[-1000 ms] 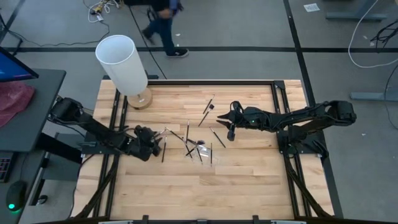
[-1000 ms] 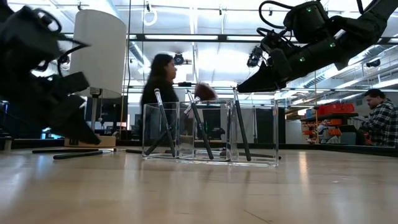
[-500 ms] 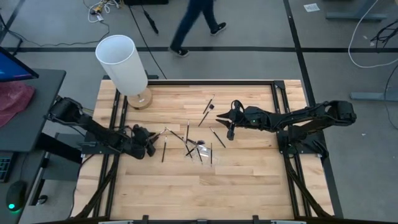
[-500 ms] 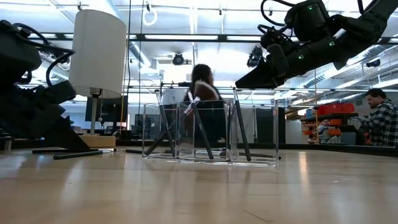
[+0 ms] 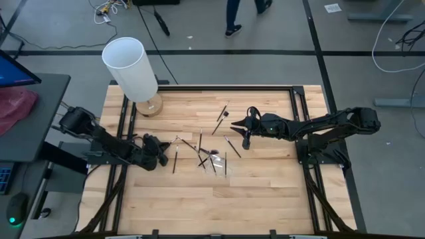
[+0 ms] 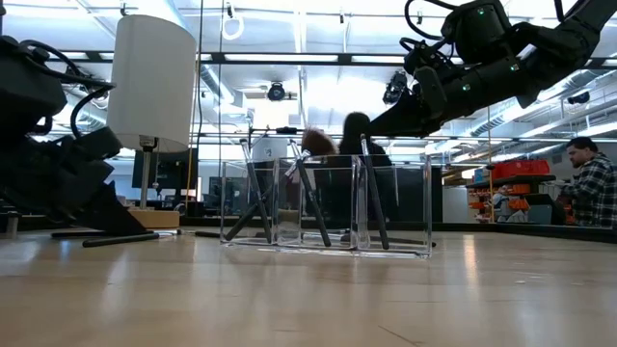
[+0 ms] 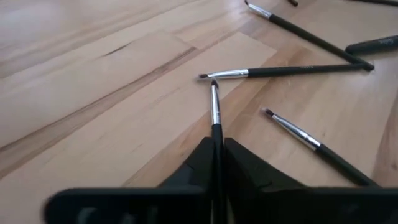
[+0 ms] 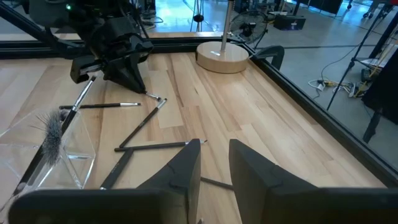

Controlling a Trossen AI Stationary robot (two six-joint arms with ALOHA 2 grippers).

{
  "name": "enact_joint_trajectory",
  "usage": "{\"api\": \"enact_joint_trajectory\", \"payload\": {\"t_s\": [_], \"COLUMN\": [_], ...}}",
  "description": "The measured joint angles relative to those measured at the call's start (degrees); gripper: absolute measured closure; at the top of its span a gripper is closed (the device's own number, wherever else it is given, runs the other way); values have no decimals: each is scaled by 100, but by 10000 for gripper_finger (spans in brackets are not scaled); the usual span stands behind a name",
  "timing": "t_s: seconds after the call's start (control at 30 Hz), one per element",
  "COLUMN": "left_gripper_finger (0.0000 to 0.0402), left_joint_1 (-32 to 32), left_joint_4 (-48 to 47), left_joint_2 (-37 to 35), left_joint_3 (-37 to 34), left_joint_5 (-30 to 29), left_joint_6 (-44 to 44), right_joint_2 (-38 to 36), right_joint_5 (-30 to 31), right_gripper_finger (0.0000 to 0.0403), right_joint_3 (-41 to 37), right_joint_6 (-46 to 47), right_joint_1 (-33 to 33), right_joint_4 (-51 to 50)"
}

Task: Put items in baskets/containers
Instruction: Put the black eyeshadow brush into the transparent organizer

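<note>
Brush [image 7: 215, 118], a thin black stick with a silver ferrule, lies on the pale wood table [image 5: 265, 192] on its left side, clamped between the left gripper [image 7: 215, 163] fingers; you are at the pick-up step. Next, lift it clear of the loose brushes [image 5: 232, 147] beside it and carry it to the clear plastic holder [image 6: 328, 207] mid-table, which already stands several brushes upright. Right gripper [image 8: 214, 158] hovers above the table past the holder, jaws apart and empty.
</note>
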Motion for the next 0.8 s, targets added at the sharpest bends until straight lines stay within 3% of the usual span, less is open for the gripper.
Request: {"api": "enact_joint_trajectory", "payload": {"t_s": [0.57,0.8], "left_gripper_finger": [389,389], "left_joint_1": [9,108], "left_joint_4": [815,819], "left_joint_2": [217,220], "left_joint_3": [-2,291], "left_joint_5": [-61,134], "left_joint_6": [-137,258], "right_joint_2": [0,0], "right_joint_5": [-197,-197], "right_gripper_finger": [317,317], "right_joint_3": [0,0], "right_joint_6": [-61,-57], "right_joint_1": [135,170], "right_joint_4": [-293,-291]}}
